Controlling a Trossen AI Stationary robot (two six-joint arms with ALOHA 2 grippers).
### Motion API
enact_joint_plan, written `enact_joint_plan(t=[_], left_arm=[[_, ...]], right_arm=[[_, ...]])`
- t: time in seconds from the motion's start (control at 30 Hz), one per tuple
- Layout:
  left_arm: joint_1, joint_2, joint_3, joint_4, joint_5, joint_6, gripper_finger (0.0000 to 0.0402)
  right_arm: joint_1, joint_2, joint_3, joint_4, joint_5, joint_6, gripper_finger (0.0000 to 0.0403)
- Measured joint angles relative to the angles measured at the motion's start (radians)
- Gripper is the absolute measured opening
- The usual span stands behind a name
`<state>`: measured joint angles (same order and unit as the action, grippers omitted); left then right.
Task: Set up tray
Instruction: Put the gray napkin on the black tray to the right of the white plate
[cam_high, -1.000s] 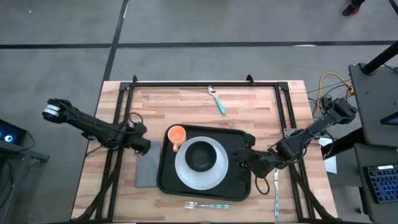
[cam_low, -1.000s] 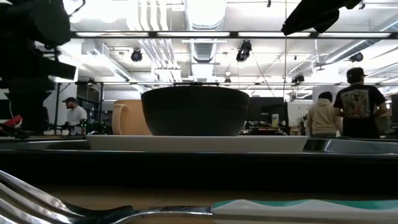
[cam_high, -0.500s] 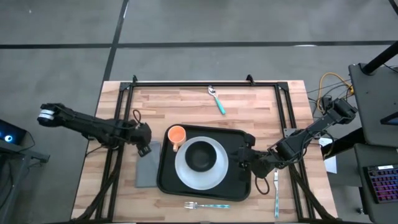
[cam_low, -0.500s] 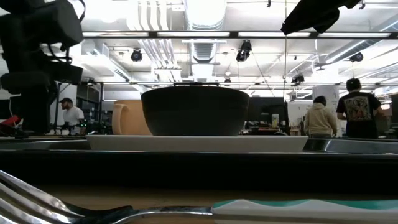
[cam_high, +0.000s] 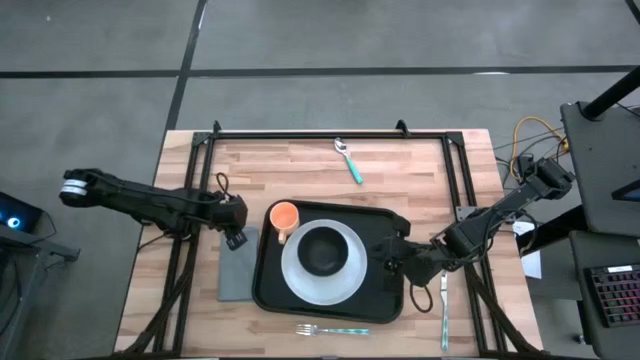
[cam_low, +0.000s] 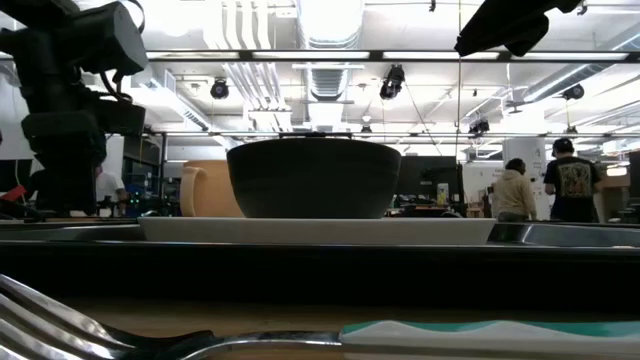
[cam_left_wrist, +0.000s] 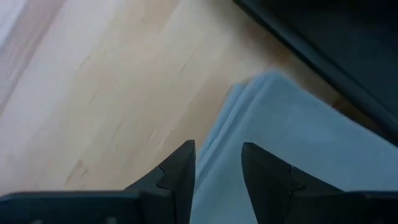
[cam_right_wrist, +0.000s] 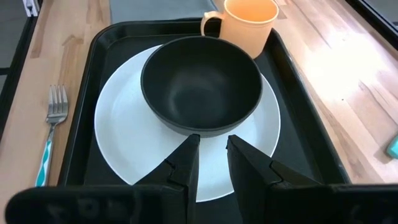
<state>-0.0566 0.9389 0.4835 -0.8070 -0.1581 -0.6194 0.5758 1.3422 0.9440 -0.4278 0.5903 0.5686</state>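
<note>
**Black tray sitting loaded at the near middle of the table**

The tray (cam_high: 385, 225) is lying flat on the wooden table (cam_high: 300, 175), a large black rectangle with rounded corners and a raised rim. It is carrying a white plate (cam_high: 335, 285) with a black bowl (cam_high: 321, 249) on it, and an orange mug (cam_high: 284, 217) is standing upright in the tray's corner at 10 o'clock from the bowl. In the right wrist view the rim is showing glossy and dark around the plate.

The left gripper (cam_high: 236, 239) is hovering at 9 o'clock from the tray, over the far end of a grey folded napkin (cam_high: 236, 278) lying just beside the tray; its jaws are standing narrowly apart, holding nothing. The right gripper (cam_high: 385, 260) is hanging over the tray's right side, at 3 o'clock from the bowl, jaws a narrow gap apart and empty.

A fork (cam_high: 330, 329) is lying at 6 o'clock from the tray, a knife (cam_high: 444, 305) at 4 o'clock and a teal-handled spoon (cam_high: 349, 160) at 12 o'clock.

The table is showing pale wood planks inside a black metal frame on a grey floor. Beyond it, the low view is showing a bright workshop with ceiling ducts and 3 people (cam_low: 540, 190) standing.
</note>
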Motion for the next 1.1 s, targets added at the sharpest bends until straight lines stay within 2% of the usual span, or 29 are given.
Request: enact_joint_plan(t=[0.67,0.77,0.9,1.1], left_arm=[[0.003,0.25,-0.002,0.048,0.065,0.043,0.0112],[0.018,0.295,-0.025,0.15,0.114,0.043,0.0112],[0.048,0.35,-0.042,0.189,0.176,0.025,0.0112],[0.06,0.305,-0.036,0.174,0.181,0.037,0.0112]], right_arm=[[0.0,0.0,-0.002,-0.002,0.001,-0.004,0.0075],[0.0,0.0,-0.002,-0.002,0.001,-0.004,0.0075],[0.0,0.0,-0.002,-0.002,0.001,-0.004,0.0075],[0.0,0.0,-0.002,-0.002,-0.014,-0.008,0.0075]])
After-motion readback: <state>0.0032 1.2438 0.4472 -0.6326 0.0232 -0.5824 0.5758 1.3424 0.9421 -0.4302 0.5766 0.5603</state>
